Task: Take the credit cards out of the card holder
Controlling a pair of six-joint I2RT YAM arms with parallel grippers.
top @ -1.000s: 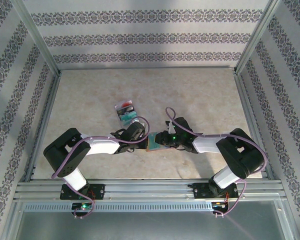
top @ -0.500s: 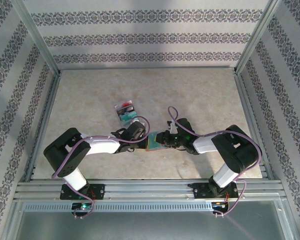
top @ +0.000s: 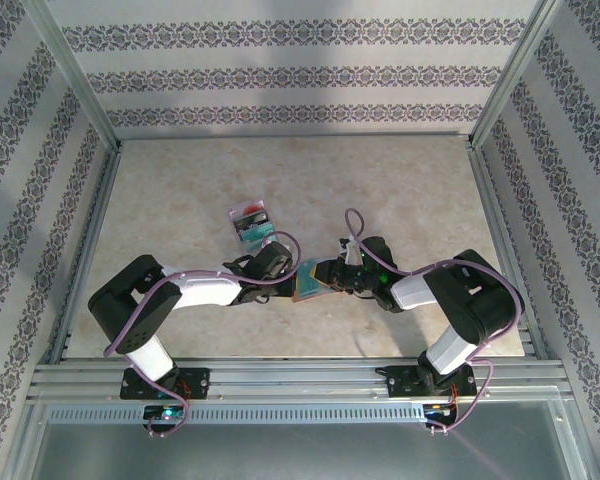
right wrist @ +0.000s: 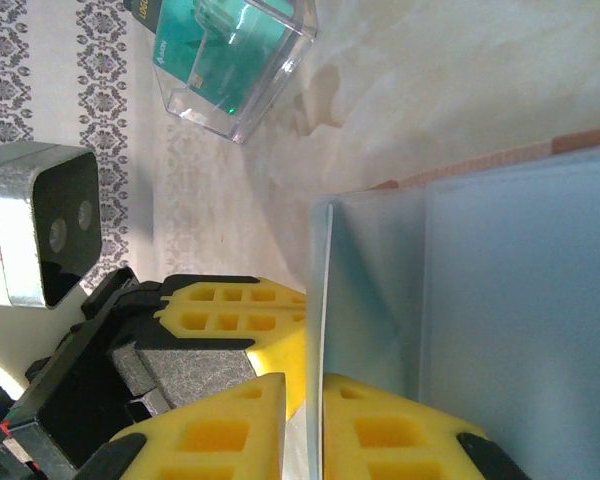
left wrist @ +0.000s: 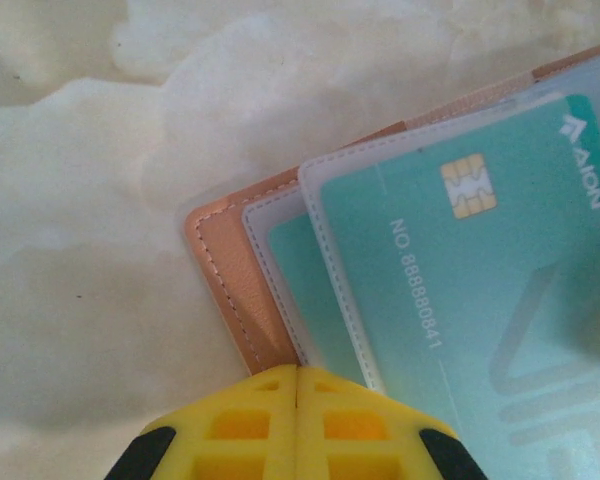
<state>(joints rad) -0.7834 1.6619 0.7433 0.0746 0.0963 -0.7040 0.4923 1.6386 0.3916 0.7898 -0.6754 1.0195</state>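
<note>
- Top external view is showing me both arms reaching inward over the table (top: 420, 190), their wrists almost meeting near the middle.
- I am seeing the card holder (top: 308, 281) lying on the table between the two wrists, toward the near edge.
- A small clear plastic case with red, dark and teal things inside is sitting farther back and to the left, well apart from the holder.
- On the left wrist camera, the left jaws are sitting fully closed, with the yellow pads (left wrist: 230, 435) touching each other and nothing between them. Their tips are resting right at the holder's edge.
- The holder's brown leather corner is lying flat there, and a teal card (left wrist: 460, 290) with a gold chip is sitting inside a clear sleeve on top of it.
- On the right wrist camera, the right jaws are slightly open around a thin grey-blue inner leaf of the holder. The leaf's edge is running up between the two yellow fingers (right wrist: 400, 435).
- Just beside that leaf I am seeing the left arm's yellow finger (right wrist: 230, 310).
- Farther off, a clear plastic case (right wrist: 280, 75) with teal inside is sitting on the table.
</note>
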